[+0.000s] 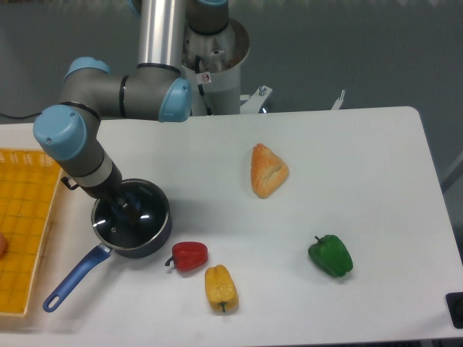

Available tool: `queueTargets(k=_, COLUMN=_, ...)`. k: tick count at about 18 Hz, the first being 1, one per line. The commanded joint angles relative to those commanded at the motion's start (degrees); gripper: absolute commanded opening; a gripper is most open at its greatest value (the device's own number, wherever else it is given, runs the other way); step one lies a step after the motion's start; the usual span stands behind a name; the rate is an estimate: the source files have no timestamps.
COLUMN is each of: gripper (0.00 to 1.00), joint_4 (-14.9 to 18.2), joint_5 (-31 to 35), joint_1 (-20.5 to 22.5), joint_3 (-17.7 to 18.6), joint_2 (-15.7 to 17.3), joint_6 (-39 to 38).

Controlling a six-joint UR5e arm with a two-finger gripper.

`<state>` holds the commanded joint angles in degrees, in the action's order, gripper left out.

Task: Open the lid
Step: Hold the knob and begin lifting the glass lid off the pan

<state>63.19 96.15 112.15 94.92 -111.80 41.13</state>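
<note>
Now we work at the knob, lid not yet off.
Our gripper (129,207) is down over the lid (132,218), which sits on the pan (157,237) at the table's (362,166) left, near the basket (22,217). We cannot tell whether our fingers grasp the knob. We judge a centred grip and straight upward lift best, so the pan does not drag.

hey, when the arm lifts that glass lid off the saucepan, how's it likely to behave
The lid looks like rigid glass, so probably stiff, fragile if dropped. Its only hold seems to be the small centre knob under the gripper, so it may tilt or swing. Its glossy surface probably slips against the saucepan.
</note>
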Motion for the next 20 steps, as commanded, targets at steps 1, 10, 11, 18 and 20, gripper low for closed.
queueTargets(k=1, gripper=0.97, joint_4=0.00, joint_5=0.00, joint_1=0.26, joint_3=0.00, joint_2=0.00, joint_6=0.00)
queueTargets(k=10, gripper=0.76, joint_4=0.09, joint_5=-0.09, joint_1=0.79, joint_3=0.00, joint_2=-0.18, joint_6=0.00)
queueTargets(k=11, gripper=0.74, joint_4=0.17, joint_5=-0.26, joint_1=0.79, joint_3=-0.09, joint_2=-0.18, joint_6=0.09)
queueTargets(k=18, gripper=0.62, joint_4=0.35, joint_5=-0.53, joint_1=1.23, joint_3=-0.35, joint_2=-0.09, joint_6=0.09)
queueTargets(k=20, gripper=0.62, joint_4=0.35, joint_5=-0.53, joint_1=1.23, joint_3=-0.35, joint_2=-0.09, joint_6=0.09)
